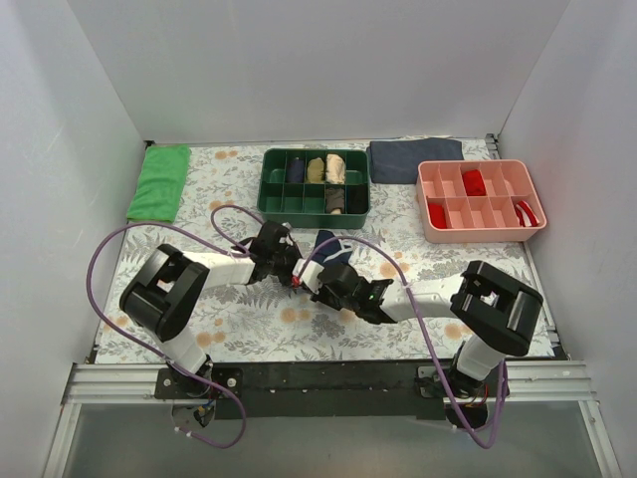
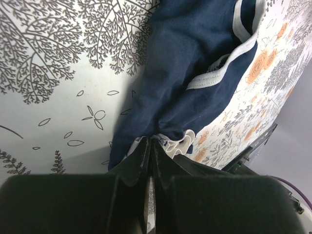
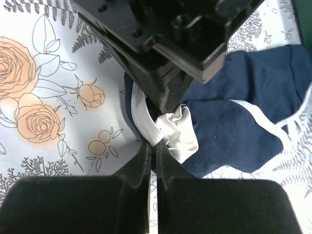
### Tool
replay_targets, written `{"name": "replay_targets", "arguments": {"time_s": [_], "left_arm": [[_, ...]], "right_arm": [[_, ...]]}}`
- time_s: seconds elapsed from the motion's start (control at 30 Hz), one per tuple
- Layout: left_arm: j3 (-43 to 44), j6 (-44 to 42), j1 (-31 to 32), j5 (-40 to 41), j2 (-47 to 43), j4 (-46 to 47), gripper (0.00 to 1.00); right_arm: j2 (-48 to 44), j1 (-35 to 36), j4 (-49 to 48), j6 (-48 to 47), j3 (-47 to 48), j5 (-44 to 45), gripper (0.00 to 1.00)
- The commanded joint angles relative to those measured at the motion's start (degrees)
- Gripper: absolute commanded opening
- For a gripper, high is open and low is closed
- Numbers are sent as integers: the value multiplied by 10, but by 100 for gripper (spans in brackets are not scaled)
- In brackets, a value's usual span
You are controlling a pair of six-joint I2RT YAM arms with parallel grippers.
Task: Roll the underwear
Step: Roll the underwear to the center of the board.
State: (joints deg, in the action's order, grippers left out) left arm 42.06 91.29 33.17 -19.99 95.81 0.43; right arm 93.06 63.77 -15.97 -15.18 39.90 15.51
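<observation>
The underwear (image 1: 327, 243), navy blue with white piping (image 2: 222, 73), lies crumpled on the floral table cover (image 1: 259, 329), a little to the near side of the green compartment tray (image 1: 315, 209) and not touching it. Both grippers meet at the edge of the garment that is farthest from this tray.

The left gripper (image 2: 148, 144) has its fingers pressed together on a bunch of navy fabric and ruffled white edge. The right gripper (image 3: 152, 148) also has its fingers pressed together, pinching the gathered white band at the same place. In the right wrist view the left gripper stands directly opposite, tip almost against tip. From the pinched corner the rest of the fabric spreads flat on the cover, toward the tray.

To the right of the green tray stands a pink compartment tray (image 1: 428, 204), behind and right of it lies a grey-blue folded cloth (image 1: 415, 159), and well to its left a green cloth (image 1: 159, 181).
</observation>
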Motion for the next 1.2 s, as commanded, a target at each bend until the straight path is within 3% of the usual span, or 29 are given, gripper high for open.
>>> {"name": "replay_targets", "arguments": {"time_s": [0.0, 0.1, 0.13, 0.23, 0.27, 0.33, 0.43, 0.63, 0.8, 0.97, 1.17], "left_arm": [[-14, -19, -6, 39, -19, -42, 0], [-15, -15, -8, 43, -33, -41, 0], [-15, -15, -8, 44, -37, -41, 10], [-11, -13, -9, 60, -55, -46, 19], [-9, -13, -9, 62, -60, -50, 32], [-7, -14, -10, 74, -79, -56, 33], [-8, -13, -11, 102, -115, -68, 52], [-1, -9, -14, 178, -189, -122, 62], [-7, -14, -15, 216, -272, -173, 64], [-19, -22, -16, 228, -318, -212, 63], [-39, -25, -16, 241, -369, -235, 60]], "right_arm": [[13, -17, 44, 34, 17, -106, 1], [10, -23, 57, 49, 22, -144, 1], [9, -24, 60, 57, 26, -171, 1], [5, -27, 68, 76, 31, -211, 1], [-1, -29, 67, 89, 30, -220, 1], [-8, -29, 70, 104, 30, -244, 1], [-10, -35, 83, 132, 37, -267, 1], [-21, -51, 57, 220, 32, -332, 1], [-15, -56, 51, 280, 49, -368, 1], [-8, -70, 60, 348, 56, -383, 1], [10, -78, 1, 413, 29, -417, 1]]}}
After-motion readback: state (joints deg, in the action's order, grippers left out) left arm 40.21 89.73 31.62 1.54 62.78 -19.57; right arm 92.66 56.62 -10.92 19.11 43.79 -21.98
